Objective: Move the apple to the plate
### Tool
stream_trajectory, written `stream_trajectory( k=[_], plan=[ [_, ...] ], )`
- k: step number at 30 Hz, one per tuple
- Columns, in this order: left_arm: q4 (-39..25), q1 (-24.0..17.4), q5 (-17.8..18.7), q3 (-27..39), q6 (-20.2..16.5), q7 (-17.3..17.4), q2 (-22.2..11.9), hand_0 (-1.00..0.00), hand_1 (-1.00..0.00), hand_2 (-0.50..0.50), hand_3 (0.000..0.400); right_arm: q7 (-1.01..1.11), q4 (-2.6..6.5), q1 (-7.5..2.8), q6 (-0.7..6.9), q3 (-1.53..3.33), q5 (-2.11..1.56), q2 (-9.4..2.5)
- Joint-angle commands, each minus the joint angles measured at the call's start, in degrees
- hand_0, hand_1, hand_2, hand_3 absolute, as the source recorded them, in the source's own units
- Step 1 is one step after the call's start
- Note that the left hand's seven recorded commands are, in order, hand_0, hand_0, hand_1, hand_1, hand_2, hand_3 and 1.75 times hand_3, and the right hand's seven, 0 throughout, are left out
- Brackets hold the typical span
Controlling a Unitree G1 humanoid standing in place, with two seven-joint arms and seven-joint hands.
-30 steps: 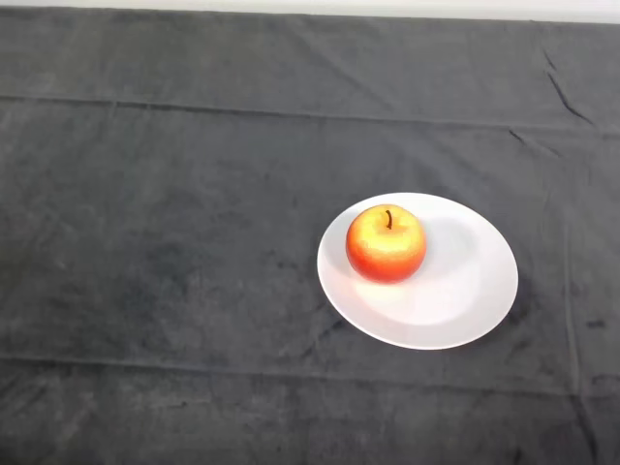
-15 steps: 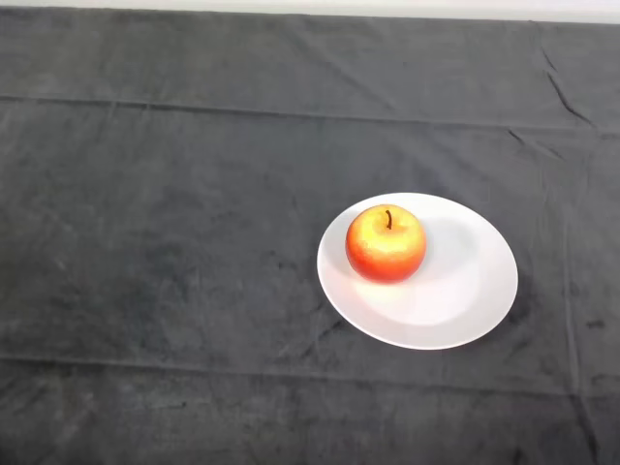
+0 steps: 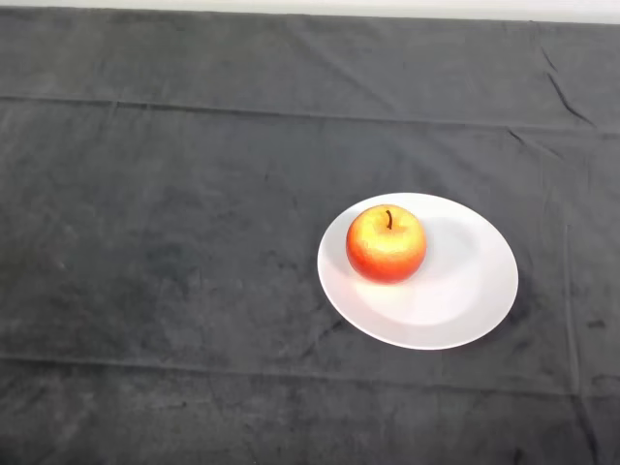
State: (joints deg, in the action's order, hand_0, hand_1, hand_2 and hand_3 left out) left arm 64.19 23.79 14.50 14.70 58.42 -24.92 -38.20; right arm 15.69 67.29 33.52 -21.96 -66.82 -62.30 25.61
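A red and yellow apple (image 3: 386, 244) with a short dark stem stands upright on the left part of a round white plate (image 3: 465, 291). The plate lies on the dark cloth, right of the middle of the head view.
The dark cloth (image 3: 155, 242) covers the whole table and shows a few creases and fold lines. A pale strip (image 3: 387, 8) runs along the far edge at the top.
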Motion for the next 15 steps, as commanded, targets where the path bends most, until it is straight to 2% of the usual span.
stream_trajectory(
  k=[1,15],
  plan=[
    [2.3,2.2,-0.7,2.7,1.1,0.6,0.6,0.00,0.00,0.00,0.000,1.00,-0.45,0.69,-0.49,-0.83,-0.92,0.81],
    [2.3,2.2,-1.6,4.1,1.0,1.4,1.1,0.00,0.00,0.00,0.000,1.04,-0.41,0.71,-0.50,-0.85,-0.92,0.82]
  ],
)
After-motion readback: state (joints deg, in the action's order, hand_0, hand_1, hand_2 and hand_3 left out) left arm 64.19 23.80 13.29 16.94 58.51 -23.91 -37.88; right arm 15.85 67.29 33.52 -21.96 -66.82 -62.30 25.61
